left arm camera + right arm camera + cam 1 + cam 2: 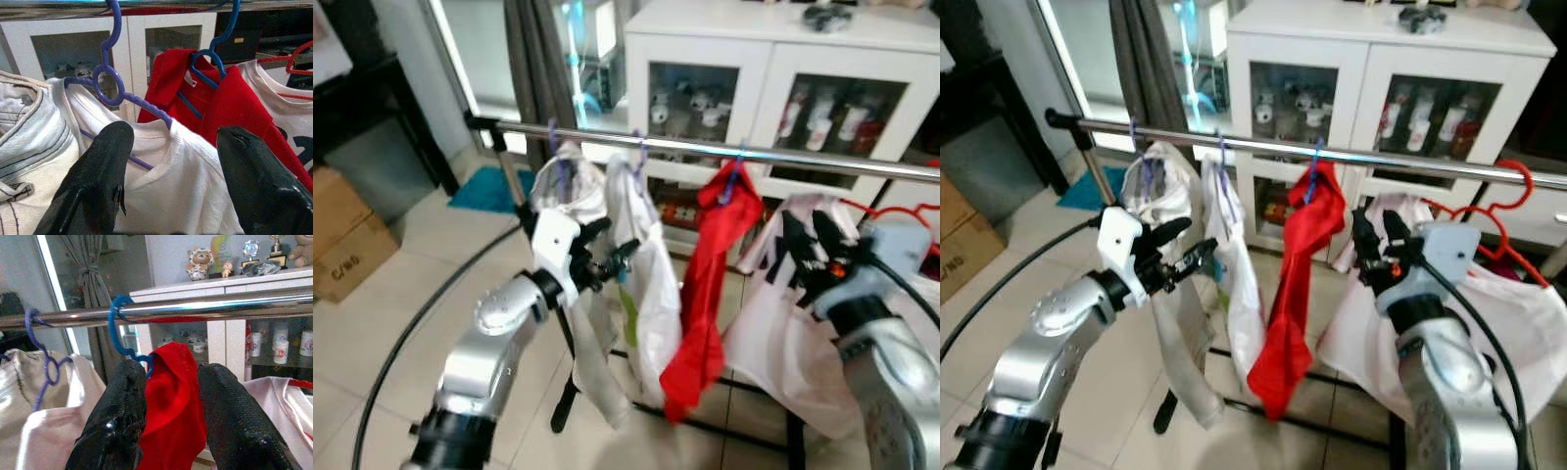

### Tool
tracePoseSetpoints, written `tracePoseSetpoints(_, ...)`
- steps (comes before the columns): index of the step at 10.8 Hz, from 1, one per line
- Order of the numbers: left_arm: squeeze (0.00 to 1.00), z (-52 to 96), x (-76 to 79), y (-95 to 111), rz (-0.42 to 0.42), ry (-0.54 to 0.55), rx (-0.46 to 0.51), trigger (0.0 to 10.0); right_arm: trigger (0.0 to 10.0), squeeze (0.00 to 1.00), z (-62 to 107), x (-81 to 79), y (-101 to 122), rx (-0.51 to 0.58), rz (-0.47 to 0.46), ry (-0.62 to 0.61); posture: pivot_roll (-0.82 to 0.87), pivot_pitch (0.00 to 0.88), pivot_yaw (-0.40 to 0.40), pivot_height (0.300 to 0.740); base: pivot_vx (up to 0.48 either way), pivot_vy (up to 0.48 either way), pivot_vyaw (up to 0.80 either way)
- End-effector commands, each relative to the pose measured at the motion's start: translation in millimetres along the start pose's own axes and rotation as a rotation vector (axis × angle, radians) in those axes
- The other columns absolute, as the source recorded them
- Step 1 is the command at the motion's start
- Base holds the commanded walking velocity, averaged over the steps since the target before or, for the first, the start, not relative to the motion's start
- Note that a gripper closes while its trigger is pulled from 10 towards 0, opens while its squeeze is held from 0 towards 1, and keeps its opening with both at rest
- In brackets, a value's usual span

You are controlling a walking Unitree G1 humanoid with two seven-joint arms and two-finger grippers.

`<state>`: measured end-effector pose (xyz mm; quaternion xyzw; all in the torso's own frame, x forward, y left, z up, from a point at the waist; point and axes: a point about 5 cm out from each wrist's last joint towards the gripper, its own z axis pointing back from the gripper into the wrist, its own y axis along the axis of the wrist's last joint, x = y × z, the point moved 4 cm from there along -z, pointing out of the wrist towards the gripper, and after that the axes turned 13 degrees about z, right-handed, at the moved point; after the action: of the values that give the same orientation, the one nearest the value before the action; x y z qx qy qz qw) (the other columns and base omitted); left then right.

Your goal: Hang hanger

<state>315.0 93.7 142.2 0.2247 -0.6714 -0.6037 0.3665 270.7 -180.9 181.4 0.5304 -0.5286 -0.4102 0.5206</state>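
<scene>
White cabinet (773, 59) behind the rail (705, 147). At my 2 o'clock the red hanger (1503, 201) seems hooked; both grippers, left (607, 257) and right (808, 240), have fingers apart, so I should withdraw.

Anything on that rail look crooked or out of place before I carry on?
The red garment hangs lopsided on its blue hanger, bunched to one side and trailing long. The red hanger with the white shirt sits low and tilted at the rail's right end.
</scene>
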Motion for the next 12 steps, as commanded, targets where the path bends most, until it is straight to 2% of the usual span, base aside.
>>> tracePoseSetpoints(1, 0.0, 3.3, -2.0, 0, 0.003, 0.02, -0.005, 10.0, 10.0, 0.0, 1.2, -4.2, 4, 0.011, -0.004, 0.007, -0.18, 0.0, 0.065, 0.74, 0.0, -0.341, 0.0)
tracePoseSetpoints(5, 0.0, 4.1, -0.2, 1, 0.005, 0.034, -0.004, 10.0, 10.0, 0.0, -2.1, -5.4, 4, -0.013, 0.059, 0.027, -0.17, 0.0, 0.054, 0.74, 0.0, -0.34, 0.0)
tracePoseSetpoints(7, 0.0, 2.7, 0.9, 1, 0.017, 0.024, -0.003, 10.0, 10.0, 0.0, -7.5, -9.6, -4, -0.071, 0.098, 0.054, -0.17, 0.0, 0.056, 0.74, 0.0, -0.165, 0.0)
tracePoseSetpoints(8, 0.0, 2.4, 3.7, 0, 0.017, -0.005, -0.022, 10.0, 10.0, 0.18, -9.4, -9.8, -5, -0.082, 0.085, 0.056, -0.17, 0.0, 0.055, 0.74, 0.0, 0.0, 0.0)
tracePoseSetpoints(9, 0.0, 5.1, 8.9, -4, 0.007, -0.072, -0.059, 10.0, 10.0, 1.0, -14.1, -2.3, -6, -0.089, 0.073, 0.035, -0.17, 0.0, 0.055, 0.74, 0.0, 0.0, 0.0)
tracePoseSetpoints(11, 0.0, 5.3, 7.6, -5, 0.023, -0.081, -0.079, 10.0, 10.0, 1.0, -18.5, 18.7, -8, -0.123, 0.136, -0.007, -0.17, 0.0, 0.059, 0.74, 0.0, 0.0, 0.0)
tracePoseSetpoints(12, 0.0, 3.3, 11.1, -5, 0.041, -0.13, -0.1, 10.0, 10.0, 1.0, -25.9, 32.8, -15, -0.179, 0.2, -0.007, -0.18, 0.0, 0.073, 0.74, 0.0, 0.0, 0.0)
